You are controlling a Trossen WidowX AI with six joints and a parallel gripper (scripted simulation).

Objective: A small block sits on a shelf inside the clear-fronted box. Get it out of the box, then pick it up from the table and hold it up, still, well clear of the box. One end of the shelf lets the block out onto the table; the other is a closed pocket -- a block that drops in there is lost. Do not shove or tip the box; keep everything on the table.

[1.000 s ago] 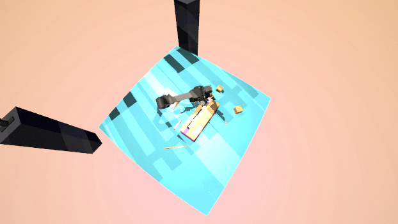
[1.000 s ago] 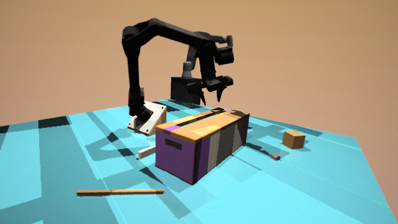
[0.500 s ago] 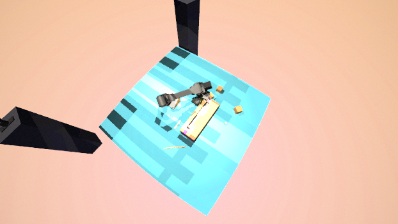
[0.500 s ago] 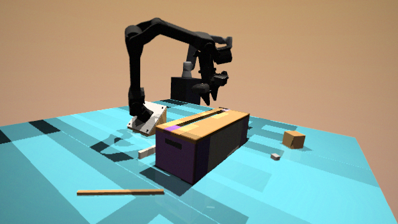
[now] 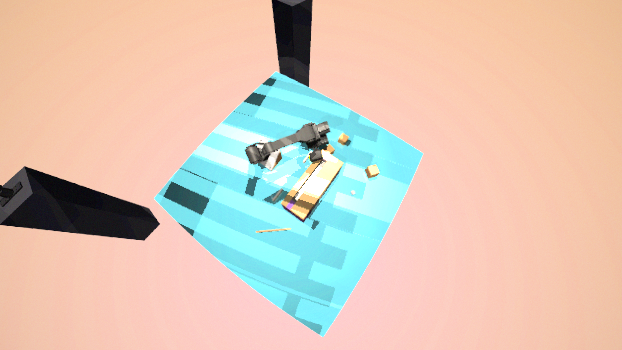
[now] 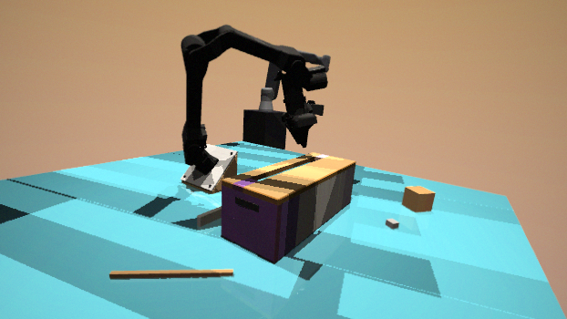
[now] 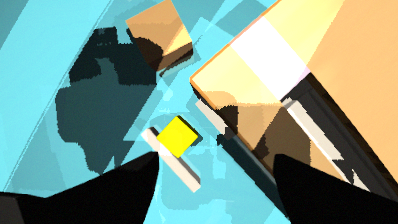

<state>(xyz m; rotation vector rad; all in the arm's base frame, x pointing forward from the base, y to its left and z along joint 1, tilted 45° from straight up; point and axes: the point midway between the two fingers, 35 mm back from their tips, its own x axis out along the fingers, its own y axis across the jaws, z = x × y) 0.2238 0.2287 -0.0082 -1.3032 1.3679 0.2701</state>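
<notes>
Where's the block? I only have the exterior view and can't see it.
Observer: The wrist view shows the yellow block out on the table, just off the box's end.
Operator: Fingers on it?
Observer: No. The fingers are open above it and hold nothing.
Operator: Anything near it?
Observer: A tan cube lies beyond it, apart from the block.
</notes>
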